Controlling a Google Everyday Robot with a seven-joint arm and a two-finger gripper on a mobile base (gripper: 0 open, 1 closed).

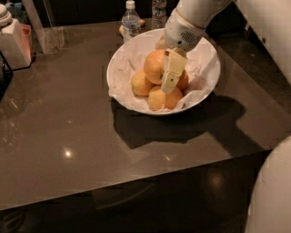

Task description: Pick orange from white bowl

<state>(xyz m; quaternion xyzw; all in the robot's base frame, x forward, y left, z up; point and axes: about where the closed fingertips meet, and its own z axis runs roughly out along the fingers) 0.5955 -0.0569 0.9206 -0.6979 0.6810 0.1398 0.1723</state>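
Note:
The white bowl [207,82], lined with crumpled white paper, stands at the back middle of the dark table. The orange [153,65] sits on top of the fruit pile, large and deep orange. Three smaller, paler fruits lie under and around it, at the left [140,84], the front [163,98] and the right [183,82]. My gripper [164,68] reaches down into the bowl from the upper right and is open. One cream finger [173,70] lies against the orange's right side. The other finger is mostly hidden behind the orange.
Two water bottles [130,20] [158,12] stand just behind the bowl. A white container [13,38] and a clear plastic stand [47,32] are at the back left. The table's front edge [136,179] runs across below. My white body [273,195] fills the lower right corner.

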